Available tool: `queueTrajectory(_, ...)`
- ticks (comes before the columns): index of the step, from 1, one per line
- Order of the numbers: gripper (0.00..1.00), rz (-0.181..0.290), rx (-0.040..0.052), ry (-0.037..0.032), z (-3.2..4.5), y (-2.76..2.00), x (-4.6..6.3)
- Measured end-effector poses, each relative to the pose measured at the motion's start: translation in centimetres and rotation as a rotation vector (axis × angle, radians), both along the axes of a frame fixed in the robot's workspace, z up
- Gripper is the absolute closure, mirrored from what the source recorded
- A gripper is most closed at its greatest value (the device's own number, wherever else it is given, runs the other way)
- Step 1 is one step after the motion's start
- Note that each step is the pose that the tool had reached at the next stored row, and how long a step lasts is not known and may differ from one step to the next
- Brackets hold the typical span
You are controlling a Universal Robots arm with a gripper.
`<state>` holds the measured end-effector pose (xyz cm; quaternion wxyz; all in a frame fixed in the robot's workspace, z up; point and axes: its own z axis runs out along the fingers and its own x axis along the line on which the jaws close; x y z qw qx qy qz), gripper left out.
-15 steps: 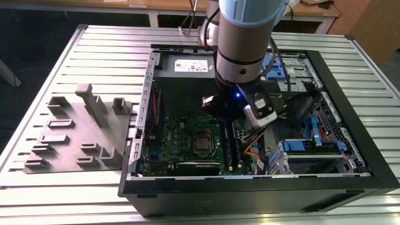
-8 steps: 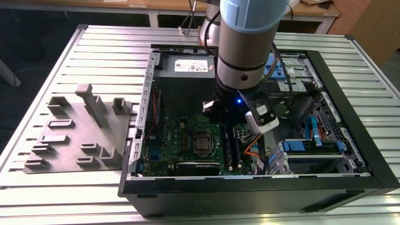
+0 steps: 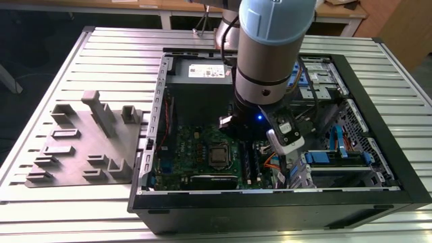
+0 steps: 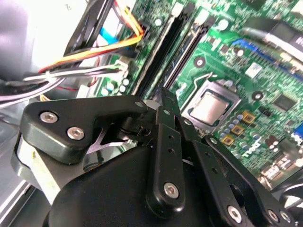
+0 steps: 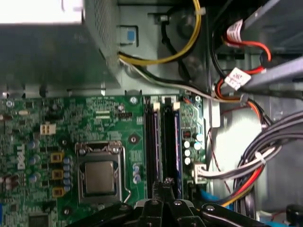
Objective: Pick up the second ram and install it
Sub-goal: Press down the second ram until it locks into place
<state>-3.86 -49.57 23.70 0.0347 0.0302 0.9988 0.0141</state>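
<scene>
Your end effector (image 5: 164,185) is hovering with fingers pinched together, apparently empty, directly over the memory slots (image 5: 163,142); their long axis is running straight away from its tips.

A big metal table (image 3: 81,61) with long grooves fills the room's middle. Behind it stands a wooden desk (image 3: 337,12) with white legs. The floor (image 3: 34,45) looks dark blue.

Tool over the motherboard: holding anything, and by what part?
Nothing held, as far as visible: the tool is shut, tips together above the black slots on the motherboard.
</scene>
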Motion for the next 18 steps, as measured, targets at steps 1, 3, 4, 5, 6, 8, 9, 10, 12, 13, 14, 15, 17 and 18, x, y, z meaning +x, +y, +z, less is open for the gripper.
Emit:
queueTrajectory(1, 0.93, 0.000, 0.0001, -0.0001, -0.01, -0.22, 0.0)
queueTrajectory(3, 0.93, 0.000, 0.0002, -0.0001, -0.01, -0.63, 0.0)
queueTrajectory(4, 0.93, 0.000, 0.0002, -0.0001, -0.01, -0.82, 0.0)
queueTrajectory(5, 0.93, 0.000, 0.0002, -0.0001, -0.01, -0.99, 0.0)
queueTrajectory(6, 0.93, 0.000, 0.0000, -0.0001, -0.02, -1.13, 0.0)
queueTrajectory(8, 0.93, 0.000, -0.0001, -0.0001, -0.03, -1.36, 0.0)
queueTrajectory(9, 0.93, 0.000, -0.0001, 0.0000, -0.04, -1.42, 0.0)
queueTrajectory(10, 0.93, 0.000, -0.0001, -0.0001, -0.05, -1.49, 0.0)
queueTrajectory(12, 0.93, 0.000, -0.0001, 0.0000, -0.05, -1.64, 0.0)
queueTrajectory(13, 0.93, -0.001, -0.0002, 0.0000, -0.05, -1.73, 0.0)
queueTrajectory(14, 0.93, -0.001, -0.0001, -0.0001, -0.05, -1.81, 0.0)
queueTrajectory(15, 0.93, -0.001, -0.0002, 0.0000, -0.06, -1.85, 0.1)
queueTrajectory(17, 0.93, -0.001, 0.0000, -0.0001, -0.08, -1.88, 0.1)
queueTrajectory(18, 0.93, -0.001, -0.0002, -0.0001, -0.09, -1.89, 0.1)
